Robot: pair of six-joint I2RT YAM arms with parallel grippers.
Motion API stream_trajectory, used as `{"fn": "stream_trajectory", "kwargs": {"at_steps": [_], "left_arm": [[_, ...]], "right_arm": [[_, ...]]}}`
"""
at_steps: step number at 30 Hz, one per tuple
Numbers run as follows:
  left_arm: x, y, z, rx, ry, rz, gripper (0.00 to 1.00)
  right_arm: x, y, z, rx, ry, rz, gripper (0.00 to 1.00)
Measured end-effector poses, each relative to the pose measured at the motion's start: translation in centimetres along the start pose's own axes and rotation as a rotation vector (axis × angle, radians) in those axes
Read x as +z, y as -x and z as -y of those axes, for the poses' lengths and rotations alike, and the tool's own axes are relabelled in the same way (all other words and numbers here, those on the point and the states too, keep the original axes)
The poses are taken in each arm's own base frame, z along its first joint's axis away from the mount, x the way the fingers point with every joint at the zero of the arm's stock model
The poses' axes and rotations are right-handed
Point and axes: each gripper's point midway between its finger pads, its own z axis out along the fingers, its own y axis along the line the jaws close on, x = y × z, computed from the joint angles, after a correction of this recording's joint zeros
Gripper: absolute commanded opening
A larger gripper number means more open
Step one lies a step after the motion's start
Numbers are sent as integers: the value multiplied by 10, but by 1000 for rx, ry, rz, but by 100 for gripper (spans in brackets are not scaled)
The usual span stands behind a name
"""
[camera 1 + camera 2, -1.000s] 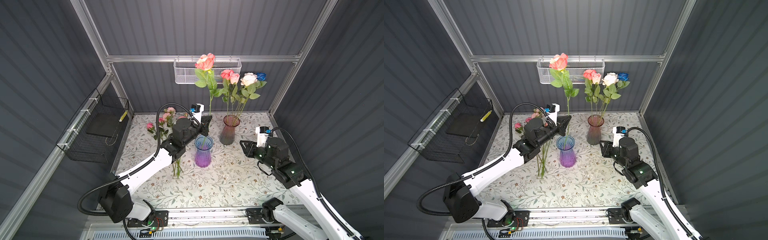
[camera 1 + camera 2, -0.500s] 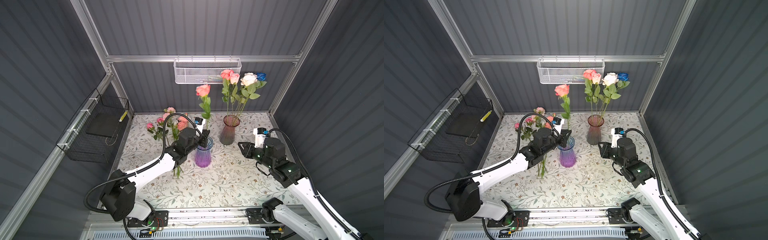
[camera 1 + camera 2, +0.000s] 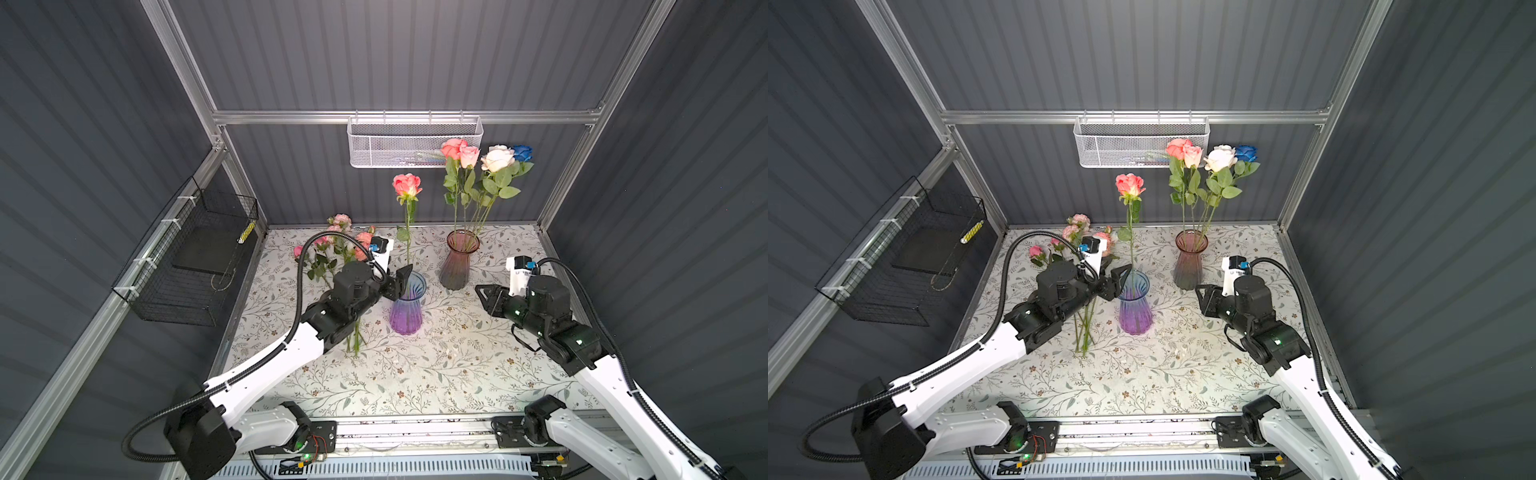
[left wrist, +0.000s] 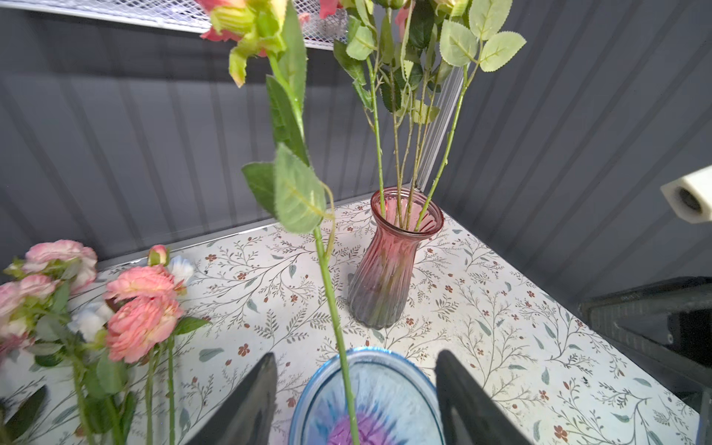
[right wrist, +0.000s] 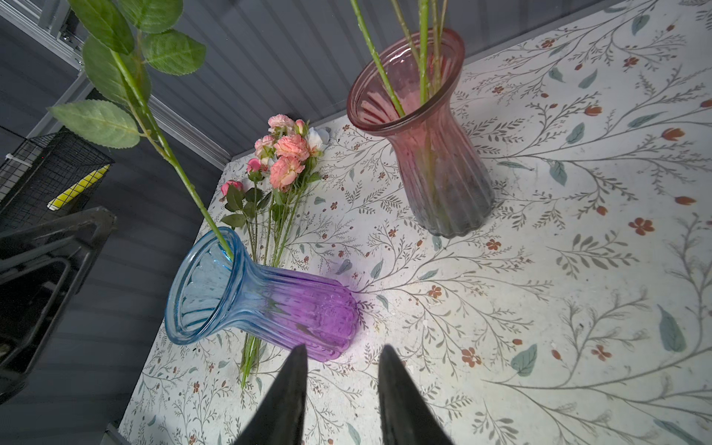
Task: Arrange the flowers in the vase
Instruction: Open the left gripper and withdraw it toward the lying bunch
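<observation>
- The coral rose (image 3: pixel 407 185) stands nearly upright in the blue and purple vase (image 3: pixel 407 307) at the middle of the table (image 3: pixel 415 374). Its stem leans on the far side of the rim, and it is the only flower in that vase.
- The left tool (image 3: pixel 398 282) sits right at that vase's mouth. In the left wrist view its jaws stand wide apart on either side of the stem without touching it, so it has hold of nothing.
- The right tool (image 3: pixel 484 297) hangs above the table to the right of both vases, pointed towards them. Its jaws are partly apart and empty.
- The pink vase (image 3: pixel 457 266), far and a little right of centre, holds four roses (image 3: pixel 496 160): two pink, one cream-white and one deep blue.
- The loose flowers (image 3: pixel 340 245) lie in a heap on the table at the far left, heads towards the back wall and stems running under the left arm. I can't count them from here.
- By my reckoning five stems are in vases and that heap is what's left, so the job looks less than half done.
</observation>
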Motion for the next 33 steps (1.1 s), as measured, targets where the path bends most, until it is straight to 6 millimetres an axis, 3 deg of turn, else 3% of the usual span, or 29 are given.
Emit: {"fn": "stream_trajectory", "kwargs": {"at_steps": [2,6,10,13,17,20,26,29,33], "left_arm": [[-12,-4,-14,6,68,-3,80],[-23,-19,-63,-47,255,-62,76],[-22,-68,-148,-207,502,-228,68],[-23,-115,-186,-321,616,-371,61],[-14,-156,-201,-421,637,-509,59],[7,-166,-209,-454,625,-567,58],[58,-182,-226,-494,609,-625,42],[69,-205,-235,-518,621,-674,41],[78,-231,-239,-536,623,-737,31]], "right_arm": [[0,0,-1,0,3,-2,35],[1,-2,-2,-1,12,-11,35],[7,-6,-2,-4,15,-36,35],[13,-9,0,-9,10,-50,35],[20,-11,1,-16,5,-63,35],[24,-12,3,-25,1,-69,36],[32,-19,8,-37,-5,-80,36],[36,-24,12,-41,-11,-89,36],[39,-26,14,-46,-11,-89,36]]}}
